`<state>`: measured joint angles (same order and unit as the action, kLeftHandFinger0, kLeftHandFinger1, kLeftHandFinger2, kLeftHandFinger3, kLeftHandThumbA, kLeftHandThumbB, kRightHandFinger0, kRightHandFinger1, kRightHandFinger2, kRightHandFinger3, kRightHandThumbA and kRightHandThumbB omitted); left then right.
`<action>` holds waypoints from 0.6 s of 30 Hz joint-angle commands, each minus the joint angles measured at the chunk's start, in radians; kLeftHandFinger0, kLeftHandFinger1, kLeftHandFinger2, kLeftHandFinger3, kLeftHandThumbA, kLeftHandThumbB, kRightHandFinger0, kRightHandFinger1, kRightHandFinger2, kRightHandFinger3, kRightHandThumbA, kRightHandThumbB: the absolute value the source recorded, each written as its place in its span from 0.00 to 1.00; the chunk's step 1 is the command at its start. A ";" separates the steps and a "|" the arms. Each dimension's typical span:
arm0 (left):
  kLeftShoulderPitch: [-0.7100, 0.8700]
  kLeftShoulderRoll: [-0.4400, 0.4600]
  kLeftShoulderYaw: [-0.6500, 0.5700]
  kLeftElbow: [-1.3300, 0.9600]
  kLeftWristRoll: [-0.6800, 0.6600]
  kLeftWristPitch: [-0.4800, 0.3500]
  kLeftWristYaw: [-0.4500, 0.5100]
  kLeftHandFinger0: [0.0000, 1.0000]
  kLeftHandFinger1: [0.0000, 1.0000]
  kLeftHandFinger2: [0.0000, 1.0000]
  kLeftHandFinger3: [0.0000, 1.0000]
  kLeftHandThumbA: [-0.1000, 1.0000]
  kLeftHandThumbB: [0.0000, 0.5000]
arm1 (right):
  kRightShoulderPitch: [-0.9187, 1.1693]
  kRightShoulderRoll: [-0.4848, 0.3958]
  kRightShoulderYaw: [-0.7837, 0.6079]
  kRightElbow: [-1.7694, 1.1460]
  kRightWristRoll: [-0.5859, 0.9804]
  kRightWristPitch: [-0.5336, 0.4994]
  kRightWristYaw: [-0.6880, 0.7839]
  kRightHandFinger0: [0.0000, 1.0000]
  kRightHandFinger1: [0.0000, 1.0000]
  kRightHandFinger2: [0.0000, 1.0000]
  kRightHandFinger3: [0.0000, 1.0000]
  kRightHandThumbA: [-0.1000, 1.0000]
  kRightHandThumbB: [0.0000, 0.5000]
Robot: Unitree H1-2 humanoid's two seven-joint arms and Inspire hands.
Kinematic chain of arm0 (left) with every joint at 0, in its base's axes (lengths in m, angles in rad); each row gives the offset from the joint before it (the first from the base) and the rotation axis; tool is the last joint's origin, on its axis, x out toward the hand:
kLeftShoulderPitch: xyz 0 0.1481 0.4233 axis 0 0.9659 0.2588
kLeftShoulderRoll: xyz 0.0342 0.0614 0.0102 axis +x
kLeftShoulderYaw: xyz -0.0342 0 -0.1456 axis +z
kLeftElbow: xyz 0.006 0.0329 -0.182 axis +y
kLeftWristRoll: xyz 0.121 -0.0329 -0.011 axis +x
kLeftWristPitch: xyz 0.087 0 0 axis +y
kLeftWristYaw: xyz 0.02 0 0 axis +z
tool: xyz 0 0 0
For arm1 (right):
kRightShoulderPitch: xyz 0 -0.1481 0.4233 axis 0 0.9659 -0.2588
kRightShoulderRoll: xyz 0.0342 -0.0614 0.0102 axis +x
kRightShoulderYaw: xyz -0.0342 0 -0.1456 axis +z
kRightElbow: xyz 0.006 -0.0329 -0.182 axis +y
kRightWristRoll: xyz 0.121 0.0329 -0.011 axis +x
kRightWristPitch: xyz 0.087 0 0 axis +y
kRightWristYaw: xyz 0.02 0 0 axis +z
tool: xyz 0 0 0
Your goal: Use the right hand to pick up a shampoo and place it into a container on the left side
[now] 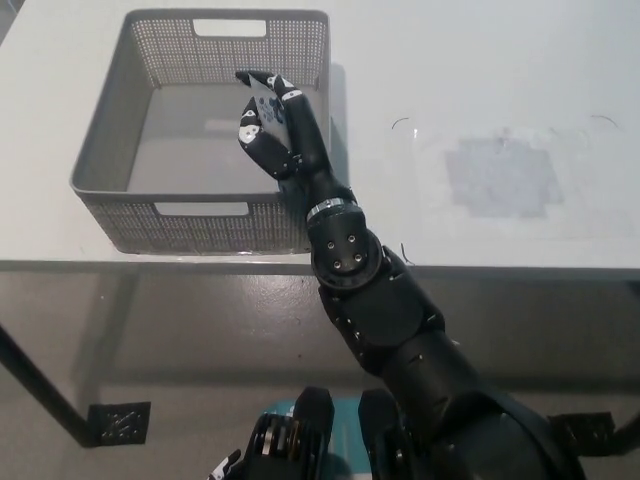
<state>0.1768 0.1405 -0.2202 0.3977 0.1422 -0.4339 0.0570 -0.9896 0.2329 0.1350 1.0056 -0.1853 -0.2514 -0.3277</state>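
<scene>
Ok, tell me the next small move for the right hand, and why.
Probably lower it slightly and open the fingers. The right hand hangs over the bare floor of the grey basket, with a pale object, apparently the shampoo, in its grip. The left hand rests at the picture's bottom edge.

We identify a lab or test workspace: a plain white table [520, 60] with marker lines, a grey perforated basket [110, 150] near its left edge, bare grey floor [180, 330] below.
</scene>
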 commanded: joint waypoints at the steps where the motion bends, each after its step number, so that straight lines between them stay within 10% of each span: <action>1: 0.002 0.007 -0.017 -0.003 -0.017 -0.036 -0.014 1.00 1.00 1.00 1.00 0.99 0.20 | -0.029 -0.001 0.001 0.056 -0.016 -0.090 -0.041 0.06 0.49 0.84 0.70 0.00 0.29; 3: 0.004 0.007 -0.017 -0.007 -0.021 -0.036 -0.022 1.00 1.00 1.00 1.00 0.99 0.20 | -0.024 -0.008 -0.012 0.067 -0.002 -0.110 -0.037 0.16 0.59 0.94 0.81 0.00 0.28; 5: 0.004 0.007 -0.017 -0.008 -0.022 -0.036 -0.022 1.00 1.00 1.00 1.00 0.99 0.21 | -0.018 -0.016 -0.018 0.059 0.006 -0.123 -0.021 0.35 0.60 0.82 0.82 0.29 0.33; 6: 0.002 0.008 -0.020 -0.007 -0.024 -0.036 -0.022 1.00 1.00 0.99 1.00 0.98 0.18 | -0.012 -0.027 -0.007 0.053 -0.001 -0.148 0.001 0.56 0.78 1.00 1.00 0.58 0.50; 8: 0.001 0.006 -0.018 -0.003 -0.026 -0.036 -0.024 1.00 1.00 0.99 1.00 0.98 0.20 | -0.007 -0.038 0.007 0.046 -0.007 -0.183 0.030 0.96 1.00 1.00 1.00 0.85 0.73; 11: 0.003 0.007 -0.019 -0.004 -0.030 -0.036 -0.032 1.00 1.00 0.99 1.00 0.99 0.20 | -0.004 -0.054 0.018 0.021 0.006 -0.177 0.105 1.00 1.00 1.00 1.00 1.00 0.78; 18: 0.007 0.013 -0.029 -0.005 -0.013 -0.036 -0.022 1.00 1.00 1.00 1.00 0.99 0.16 | 0.005 -0.069 0.004 -0.069 0.015 -0.109 0.133 1.00 1.00 1.00 1.00 1.00 0.84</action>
<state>0.1771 0.1434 -0.2252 0.3981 0.1260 -0.4359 0.0546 -0.9617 0.1736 0.1436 0.9853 -0.1872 -0.3716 -0.2416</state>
